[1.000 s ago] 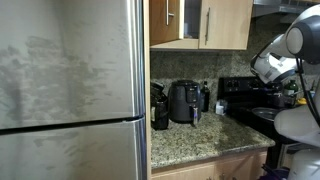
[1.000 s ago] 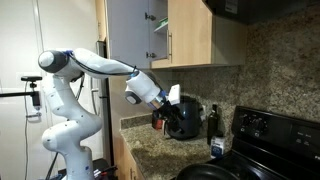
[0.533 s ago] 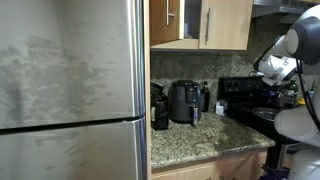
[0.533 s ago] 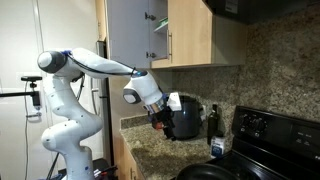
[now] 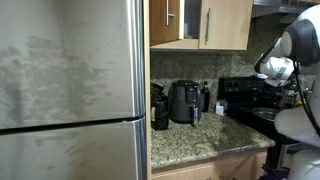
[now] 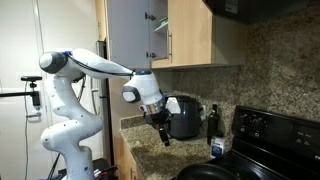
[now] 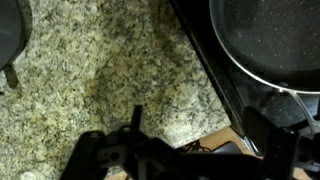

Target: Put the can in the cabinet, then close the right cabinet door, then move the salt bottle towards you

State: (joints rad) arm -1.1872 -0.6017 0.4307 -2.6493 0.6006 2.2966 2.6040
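The can: not found in any view. You can't confirm from here whether it sits in the cabinet (image 6: pixel 132 35) or is hidden somewhere on the counter, so step 1 = unverified. The cabinet stands open in an exterior view, pale inside showing. Shelf contents are too small and washed out to read; only a green item and two small dark marks, prob. hinges, show. The left cabinet door (image 6: pixel 190 35) looks swung out rather than flush, so I judge step 2 not done. The salt bottle (image 6: pixel 217 148): likely the small white item at the counter's edge beside the stove (image 6: pixel 275 130), w/ a dark bottle (image 6: pixel 212 120) just behind it. It's too small to be sure, and nothing is near it, so step 3 is prob. left too. Your gripper (image 6: pixel 163 136) hangs low over the granite counter (image 7: pixel 90 70), just in front of the black air fryer (image 6: pixel 184 115), fingers pointing down. The wrist view shows the jaws spread wide w/ nothing between them, only bare stone below. Other containers: the pan (image 7: pixel 275 35) on the stove has a dark speckled inside and appears empty. The air fryer is closed, contents not visible.
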